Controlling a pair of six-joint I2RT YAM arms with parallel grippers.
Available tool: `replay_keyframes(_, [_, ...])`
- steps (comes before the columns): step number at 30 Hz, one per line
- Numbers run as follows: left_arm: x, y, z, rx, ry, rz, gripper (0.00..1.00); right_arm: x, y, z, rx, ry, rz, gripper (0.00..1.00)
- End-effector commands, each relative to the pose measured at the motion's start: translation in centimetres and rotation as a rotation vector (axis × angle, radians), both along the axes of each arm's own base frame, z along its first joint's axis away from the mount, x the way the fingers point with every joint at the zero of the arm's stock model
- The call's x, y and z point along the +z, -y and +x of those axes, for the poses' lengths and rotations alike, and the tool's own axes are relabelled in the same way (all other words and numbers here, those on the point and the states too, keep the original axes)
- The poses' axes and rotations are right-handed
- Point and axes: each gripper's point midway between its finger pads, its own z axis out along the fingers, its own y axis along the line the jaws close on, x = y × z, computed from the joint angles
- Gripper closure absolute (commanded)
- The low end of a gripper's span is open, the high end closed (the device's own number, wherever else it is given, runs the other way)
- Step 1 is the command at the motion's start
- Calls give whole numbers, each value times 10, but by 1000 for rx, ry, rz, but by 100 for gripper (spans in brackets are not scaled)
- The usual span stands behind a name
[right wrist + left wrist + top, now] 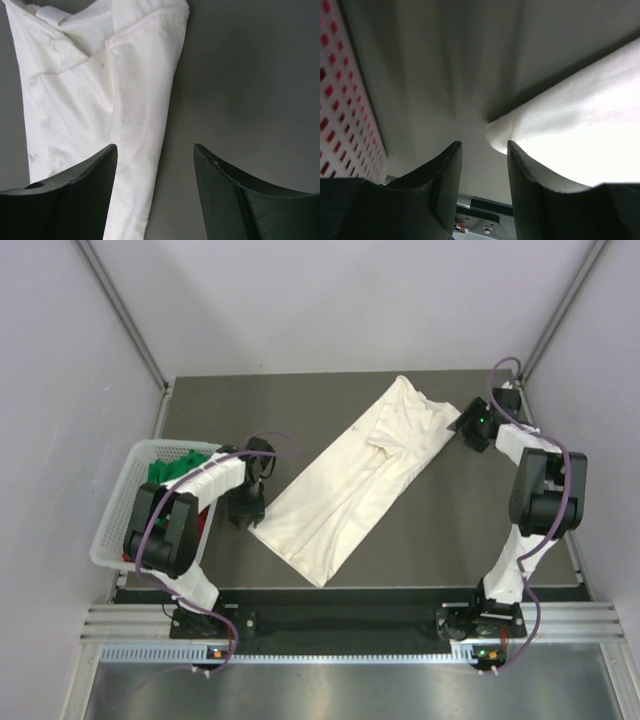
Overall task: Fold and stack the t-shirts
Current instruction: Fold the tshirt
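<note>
The cream-white t-shirt [357, 478] lies on the dark table as a long strip folded lengthwise, running from back right to front left. My left gripper [248, 512] is open and empty, low at the strip's near left corner; that corner [560, 135] shows just beyond its right fingertip. My right gripper [466, 429] is open and empty above the strip's far right edge [135, 115], its jaws straddling the cloth edge. The green t-shirt [172, 466] and a bit of the red t-shirt [204, 522] lie in the basket.
A white plastic mesh basket [125, 500] stands at the table's left edge, beside the left arm; its wall [345, 115] shows in the left wrist view. Grey walls enclose the table on three sides. Bare tabletop [460, 530] lies right of the shirt.
</note>
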Motion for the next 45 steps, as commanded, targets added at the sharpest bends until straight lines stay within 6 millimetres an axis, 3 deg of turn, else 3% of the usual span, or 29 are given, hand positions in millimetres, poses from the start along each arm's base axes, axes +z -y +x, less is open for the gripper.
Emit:
replay_keyframes(1, [25,-7,12,36,84,40,53,15,9,36,-29,108,67,38])
replay_keyframes(10, [66,24,45,-26,262,-136,49,-16,23,63,-44,107,102,43])
replay_keyframes(15, [78,37,55,-34,329,-214,47,-26,29,76,-35,110,112,49])
replay_keyframes(17, [80,41,61,-35,345,-232,47,-40,37,78,-37,78,102,52])
replay_keyframes(18, [80,43,62,-36,347,-240,47,-34,38,83,-25,86,106,58])
replay_keyframes(19, [80,45,64,-38,351,-250,47,-41,42,85,-23,74,105,61])
replay_keyframes(23, [81,59,69,-56,359,-318,47,-38,48,98,7,98,69,96])
replay_keyframes(24, [81,62,71,-63,366,-330,47,-30,48,105,16,123,66,100])
replay_keyframes(26, [84,72,72,-86,361,-384,47,-32,48,113,39,139,59,100])
replay_keyframes(27, [83,77,71,-96,352,-409,47,-19,50,124,48,171,54,100])
replay_keyframes(28, [85,80,72,-107,352,-426,47,-27,50,129,56,165,50,100])
replay_keyframes(30, [85,87,71,-126,333,-460,47,-9,54,148,60,222,41,100])
replay_keyframes(32, [86,91,73,-139,326,-474,47,-15,55,160,60,233,56,100])
replay_keyframes(33, [82,94,71,-149,305,-487,47,5,55,173,72,280,57,100])
replay_keyframes(34, [79,94,70,-152,293,-490,46,-7,55,179,72,268,67,100])
replay_keyframes(35, [72,93,68,-156,273,-480,46,14,58,192,76,320,58,100])
replay_keyframes(36, [68,93,67,-162,261,-478,45,1,58,194,70,293,68,98])
replay_keyframes(37, [48,91,63,-171,203,-461,45,8,63,197,55,301,80,86])
replay_keyframes(38, [47,93,62,-173,201,-470,45,15,64,198,51,311,82,86])
replay_keyframes(39, [38,93,61,-173,178,-471,45,8,64,191,41,287,89,73])
replay_keyframes(40, [33,95,60,-176,163,-476,45,25,66,188,32,306,86,69])
replay_keyframes(41, [29,97,59,-182,152,-487,45,28,65,183,24,300,93,60])
replay_keyframes(42, [20,98,58,-181,128,-488,45,17,64,172,17,260,105,57])
replay_keyframes(43, [16,100,56,-185,115,-500,45,38,62,163,13,263,105,55])
replay_keyframes(44, [11,101,53,-185,95,-507,45,41,61,155,4,244,109,53])
replay_keyframes(45, [4,102,52,-186,82,-514,45,25,58,137,-13,182,116,50])
